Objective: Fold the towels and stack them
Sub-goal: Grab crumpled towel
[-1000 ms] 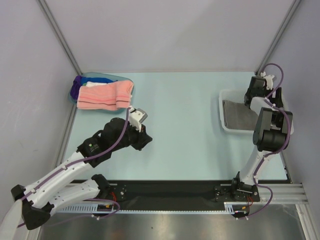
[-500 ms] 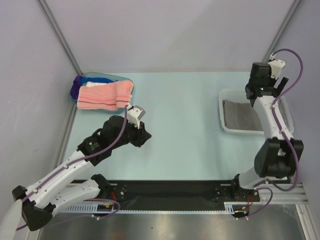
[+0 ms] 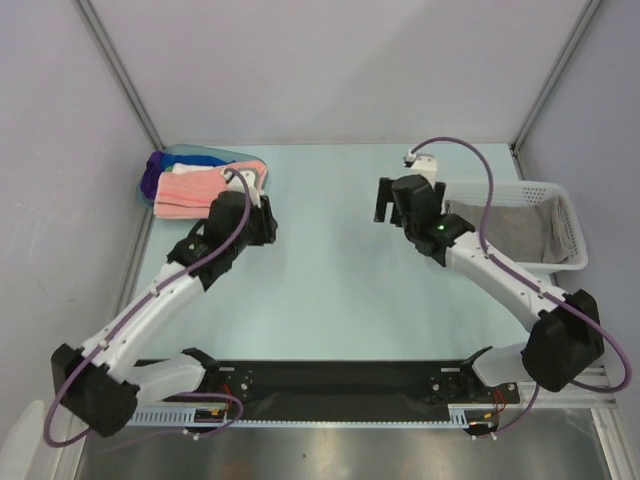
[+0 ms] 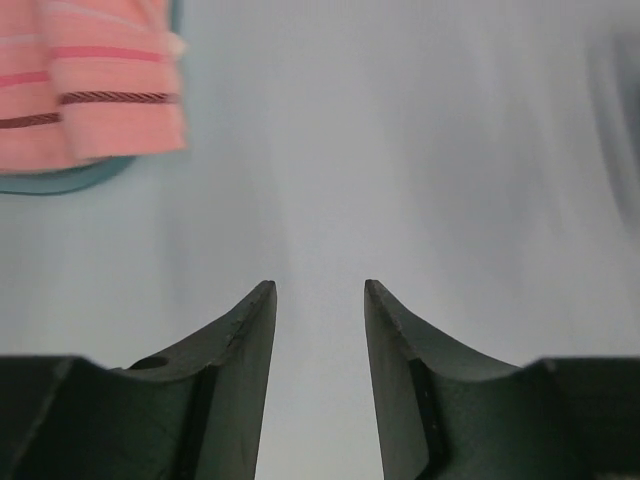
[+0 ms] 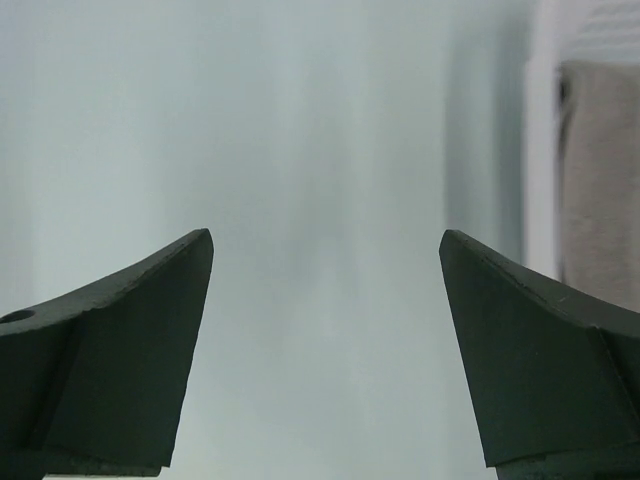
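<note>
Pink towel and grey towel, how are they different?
The pink towel has darker stripes; the grey towel looks plain. The pink towel is folded neatly, while the grey towel lies loose and rumpled. The pink towel tops other towels in the blue tub on the left; the grey towel sits in the white basket on the right. Both are towels resting in containers.

- The left pincer (image 3: 258,203) hangs at the right end of a folded salmon pink towel (image 3: 190,192), which lies atop a blue tub (image 3: 195,152).
- A purple towel (image 3: 152,176) pokes out at the tub's left.
- The right pincer (image 3: 384,200) hovers over the worktop (image 3: 330,280), left of a white basket (image 3: 570,215) holding a grey towel (image 3: 505,232).
</note>
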